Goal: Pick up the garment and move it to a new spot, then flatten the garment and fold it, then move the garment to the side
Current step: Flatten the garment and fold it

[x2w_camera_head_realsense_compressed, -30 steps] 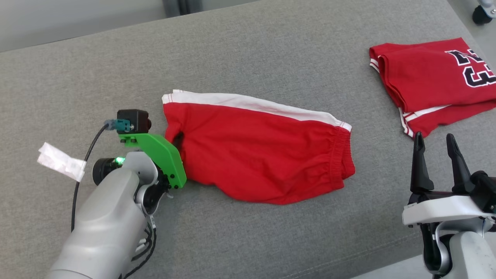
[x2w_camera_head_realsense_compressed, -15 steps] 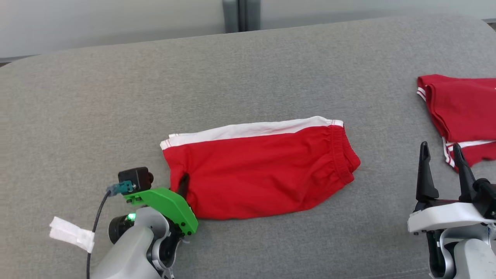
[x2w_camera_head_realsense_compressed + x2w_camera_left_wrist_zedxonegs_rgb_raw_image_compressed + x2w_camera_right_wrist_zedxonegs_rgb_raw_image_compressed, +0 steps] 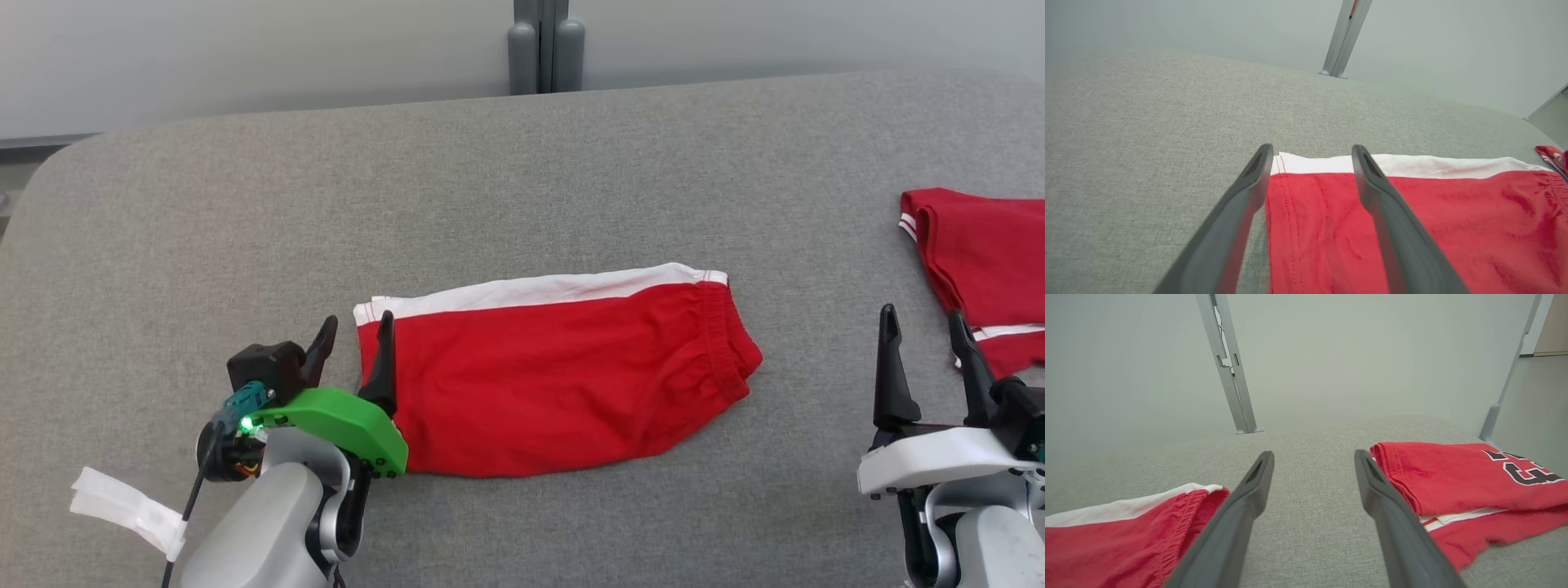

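Note:
The garment (image 3: 563, 376) is a pair of red shorts with a white side stripe, lying folded flat on the grey cushion, waistband to the right. My left gripper (image 3: 357, 335) stands open over its left hem, one finger over the grey fabric and one over the red cloth; in the left wrist view the garment (image 3: 1412, 228) lies under my left gripper (image 3: 1312, 153), and nothing is pinched. My right gripper (image 3: 920, 327) is open at the lower right, above bare cushion between the two red pieces. In the right wrist view the garment's waistband (image 3: 1180, 514) lies left of my right gripper (image 3: 1312, 457).
A folded red jersey (image 3: 980, 269) with a black number (image 3: 1523, 469) lies at the right edge. A white paper tag (image 3: 122, 506) hangs on the left arm's cable. The grey cushion (image 3: 490, 180) ends at a pale wall with a metal post (image 3: 540, 45).
My left gripper has opened and let go of the garment's left hem, its fingers now pointing up. The head camera shifted, so the whole scene sits lower and more to the right.

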`<state>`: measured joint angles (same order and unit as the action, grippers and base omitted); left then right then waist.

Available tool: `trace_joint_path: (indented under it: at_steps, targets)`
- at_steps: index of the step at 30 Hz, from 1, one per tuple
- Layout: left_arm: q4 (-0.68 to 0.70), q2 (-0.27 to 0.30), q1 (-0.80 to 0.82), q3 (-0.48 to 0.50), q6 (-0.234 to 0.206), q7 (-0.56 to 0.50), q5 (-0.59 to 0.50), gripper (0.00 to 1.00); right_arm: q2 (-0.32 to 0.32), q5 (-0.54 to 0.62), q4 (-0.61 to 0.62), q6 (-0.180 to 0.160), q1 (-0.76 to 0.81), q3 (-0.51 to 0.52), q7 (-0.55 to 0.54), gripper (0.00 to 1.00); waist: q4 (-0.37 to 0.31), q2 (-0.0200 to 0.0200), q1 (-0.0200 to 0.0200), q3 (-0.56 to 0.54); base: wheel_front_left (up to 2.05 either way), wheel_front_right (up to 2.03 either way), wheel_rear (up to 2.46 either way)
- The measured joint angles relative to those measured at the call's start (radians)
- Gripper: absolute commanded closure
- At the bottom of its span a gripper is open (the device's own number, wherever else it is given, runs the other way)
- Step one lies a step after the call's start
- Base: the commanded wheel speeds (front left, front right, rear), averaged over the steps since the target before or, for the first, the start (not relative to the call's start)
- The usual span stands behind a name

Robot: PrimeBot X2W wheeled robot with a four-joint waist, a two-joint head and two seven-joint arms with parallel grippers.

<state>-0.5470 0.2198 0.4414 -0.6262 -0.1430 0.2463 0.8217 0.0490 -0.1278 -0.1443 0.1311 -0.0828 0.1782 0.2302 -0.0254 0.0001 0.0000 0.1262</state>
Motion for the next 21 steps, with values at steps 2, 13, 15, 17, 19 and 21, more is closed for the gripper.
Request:
trace_joint_path:
  at_steps: [2,13,15,17,19,21]
  targets:
    - [0.028,0.007,-0.002,0.014,-0.009,0.011,-0.025,0.0,0.0,0.002,-0.003,0.0,0.007,0.007,-0.001,0.0,-0.001,0.0,0.0,-0.012,0.0,0.0,0.0]
    - [0.206,-0.019,-0.116,0.127,-0.034,0.016,-0.155,0.0,0.0,-0.002,-0.019,0.0,0.031,0.009,-0.013,0.0,0.019,0.0,0.0,-0.054,0.0,0.0,0.0]
    - [0.224,-0.02,-0.139,0.14,-0.035,0.016,-0.174,0.0,0.0,-0.002,-0.021,0.0,0.033,0.008,-0.016,0.0,0.028,0.0,0.0,-0.057,0.0,0.0,0.0]
    - [0.233,-0.02,-0.158,0.144,-0.033,0.016,-0.191,0.0,0.0,-0.002,-0.023,0.0,0.033,0.008,-0.018,0.0,0.038,0.0,0.0,-0.059,0.0,0.0,0.0]
    - [0.233,-0.018,-0.173,0.145,-0.032,0.016,-0.202,0.0,0.0,-0.002,-0.027,0.0,0.033,0.007,-0.021,0.0,0.047,0.0,0.0,-0.061,0.0,0.0,0.0]
    - [0.234,-0.014,-0.182,0.147,-0.03,0.016,-0.21,0.0,0.0,-0.002,-0.035,0.0,0.033,0.002,-0.026,0.0,0.057,0.0,0.0,-0.062,0.0,0.0,0.0]
